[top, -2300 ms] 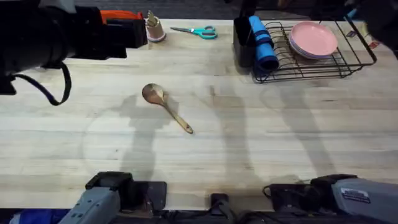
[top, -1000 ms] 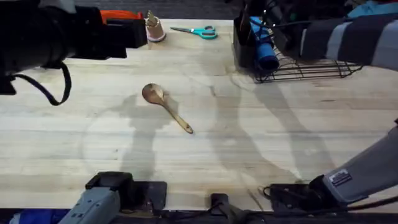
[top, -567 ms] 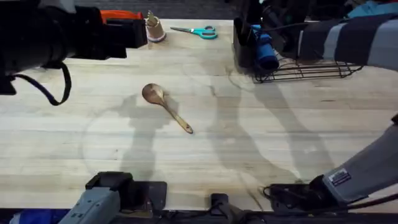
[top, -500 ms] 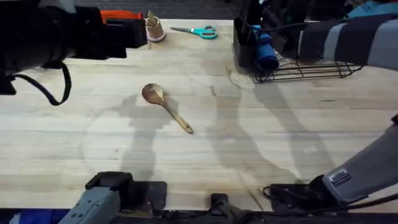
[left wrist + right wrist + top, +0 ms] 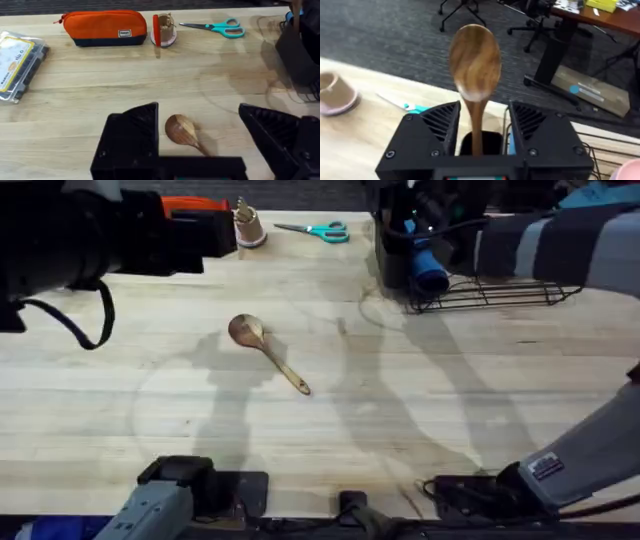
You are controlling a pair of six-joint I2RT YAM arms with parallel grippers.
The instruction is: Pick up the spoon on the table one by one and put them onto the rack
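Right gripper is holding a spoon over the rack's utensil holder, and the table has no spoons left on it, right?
Not quite. The right gripper has let go of a spoon at the rack, and one spoon remains on the table, as the overhead view shows.

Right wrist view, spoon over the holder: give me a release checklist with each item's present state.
1. Right gripper is open around a wooden spoon's handle, bowl up: ok.
2. Handle points down into the black utensil holder between the fingers: ok.
3. Handle tip already at the holder's bottom: cannot tell.
4. Rack steady on the table, blue item beside the holder not blocking: ok.
5. Second spoon lies free on the table for the next pick: ok.
6. Left gripper open, with that spoon's bowl between its fingers in the left wrist view: ok.
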